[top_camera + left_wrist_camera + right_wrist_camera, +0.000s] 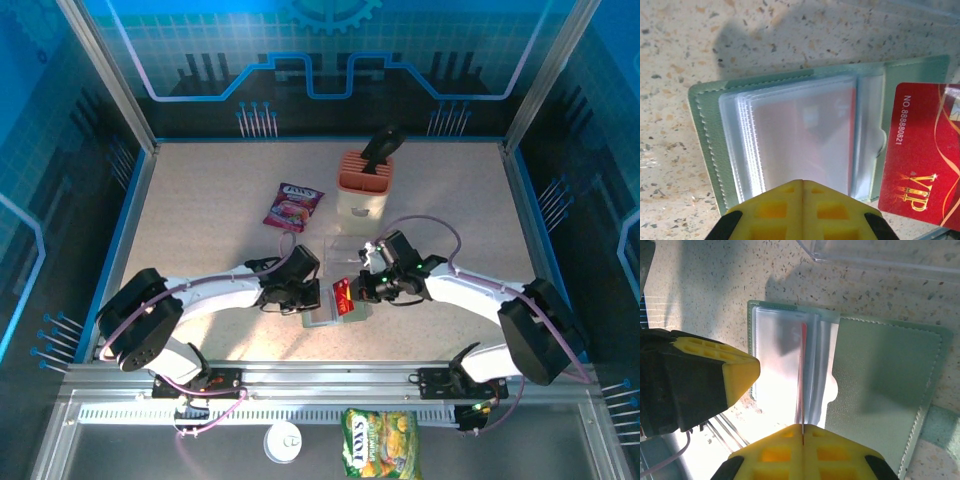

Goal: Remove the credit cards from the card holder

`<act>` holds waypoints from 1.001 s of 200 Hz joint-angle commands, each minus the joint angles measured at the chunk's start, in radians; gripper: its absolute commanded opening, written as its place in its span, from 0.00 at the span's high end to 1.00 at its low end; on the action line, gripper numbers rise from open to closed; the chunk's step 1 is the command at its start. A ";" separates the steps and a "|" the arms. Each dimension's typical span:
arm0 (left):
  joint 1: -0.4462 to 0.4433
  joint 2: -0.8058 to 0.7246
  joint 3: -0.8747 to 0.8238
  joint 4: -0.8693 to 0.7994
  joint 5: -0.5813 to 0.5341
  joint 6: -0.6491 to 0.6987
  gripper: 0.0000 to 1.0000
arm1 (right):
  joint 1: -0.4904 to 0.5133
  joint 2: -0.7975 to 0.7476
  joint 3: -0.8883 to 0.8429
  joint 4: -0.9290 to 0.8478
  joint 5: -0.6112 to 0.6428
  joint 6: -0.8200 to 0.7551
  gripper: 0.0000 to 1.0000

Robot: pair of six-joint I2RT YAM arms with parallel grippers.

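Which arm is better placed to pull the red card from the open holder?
Right. The right gripper is shut on the thin red plastic VIP card, edge-on in its grip. The left gripper, shut empty, sits over the flat grey-green folding card holder.

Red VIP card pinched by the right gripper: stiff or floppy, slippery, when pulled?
Probably stiff: edge-on at the right gripper, the red card shows as one straight thin line. Likely slick: its face is glossy. The card holder looks light and could drag along, though the shut left gripper is over it.

Red gold-lettered card (922, 150), grey-green card holder (704, 130), speckled beige table (680, 50).
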 commanded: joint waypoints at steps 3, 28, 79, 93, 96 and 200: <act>0.005 -0.011 0.031 -0.036 -0.024 0.025 1.00 | -0.010 -0.030 0.048 -0.094 0.025 -0.077 0.99; 0.005 -0.038 0.031 -0.039 -0.037 0.014 0.99 | -0.012 -0.027 0.114 -0.191 0.055 -0.178 0.99; 0.004 -0.127 -0.008 -0.040 -0.071 -0.003 0.94 | -0.009 0.037 0.317 -0.451 0.214 -0.527 0.99; 0.006 -0.153 -0.026 -0.030 -0.084 -0.012 0.91 | -0.011 0.076 0.385 -0.532 0.253 -0.633 1.00; 0.007 -0.158 -0.031 -0.024 -0.083 -0.016 0.90 | -0.011 0.085 0.401 -0.551 0.260 -0.654 1.00; 0.053 -0.273 -0.102 0.001 -0.072 -0.044 0.87 | -0.027 0.331 0.773 -0.850 0.233 -1.270 1.00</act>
